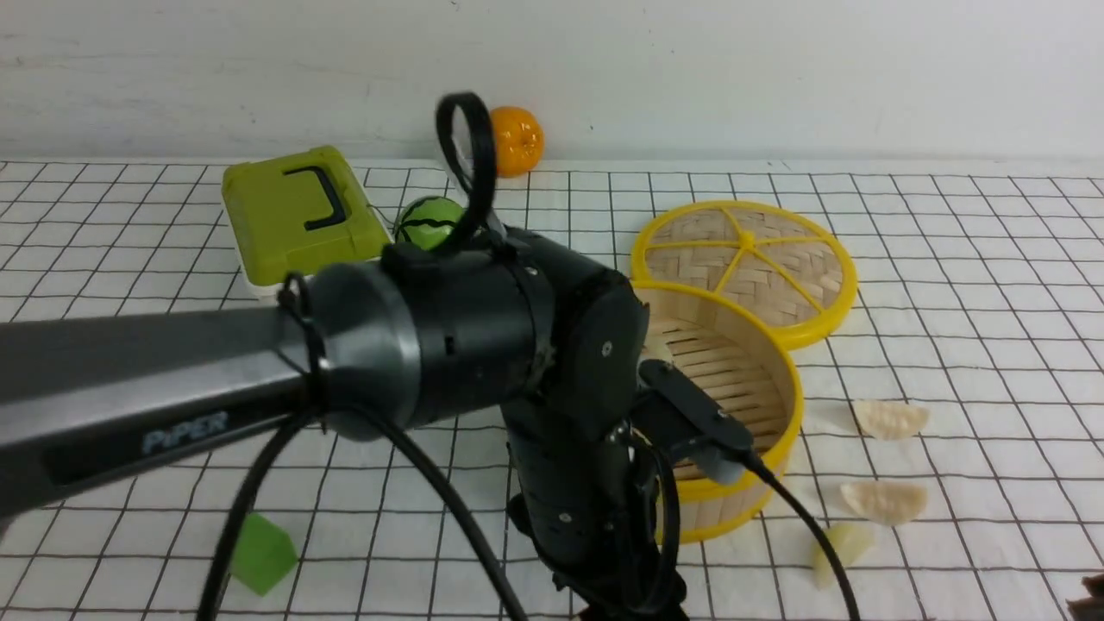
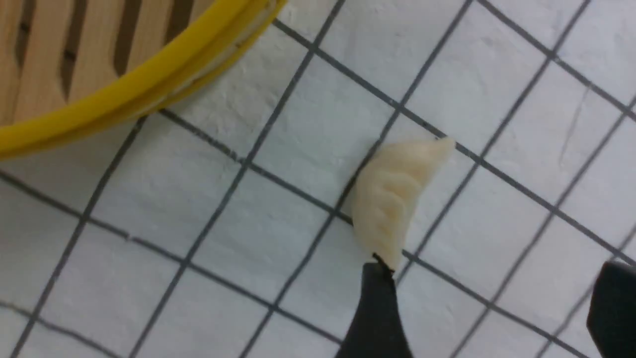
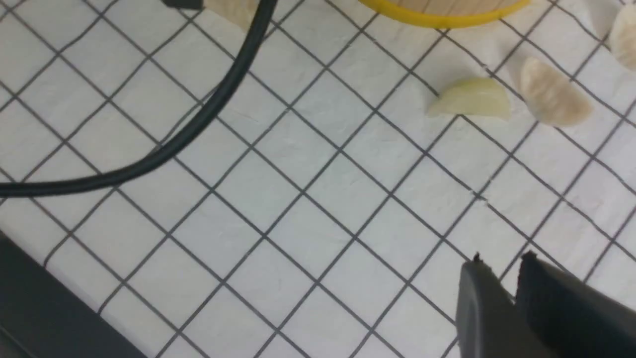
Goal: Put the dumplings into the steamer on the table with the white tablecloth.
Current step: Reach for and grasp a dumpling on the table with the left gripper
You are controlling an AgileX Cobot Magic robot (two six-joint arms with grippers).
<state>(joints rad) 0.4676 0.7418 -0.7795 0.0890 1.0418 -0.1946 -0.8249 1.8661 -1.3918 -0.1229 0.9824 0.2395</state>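
The steamer (image 1: 759,388) stands mid-table on the white tablecloth (image 1: 992,285), partly hidden by my left arm. A pale lump (image 1: 657,348) lies inside it. Three dumplings lie on the cloth to its right: one further back (image 1: 890,418), one nearer (image 1: 884,500) and one nearest the front edge (image 1: 841,548). In the left wrist view another dumpling (image 2: 395,196) lies beside the steamer's yellow rim (image 2: 124,89). My left gripper (image 2: 497,268) is open and empty, and one fingertip (image 2: 377,278) hangs above that dumpling's end. My right gripper (image 3: 503,261) is partly open and empty, low over bare cloth, short of two dumplings (image 3: 472,99) (image 3: 554,94).
The woven yellow-rimmed lid (image 1: 746,267) leans behind the steamer. A green box (image 1: 297,211), a watermelon ball (image 1: 429,222) and an orange (image 1: 516,140) sit at the back left. A green cube (image 1: 263,552) lies front left. A black cable (image 3: 198,129) hangs over the cloth.
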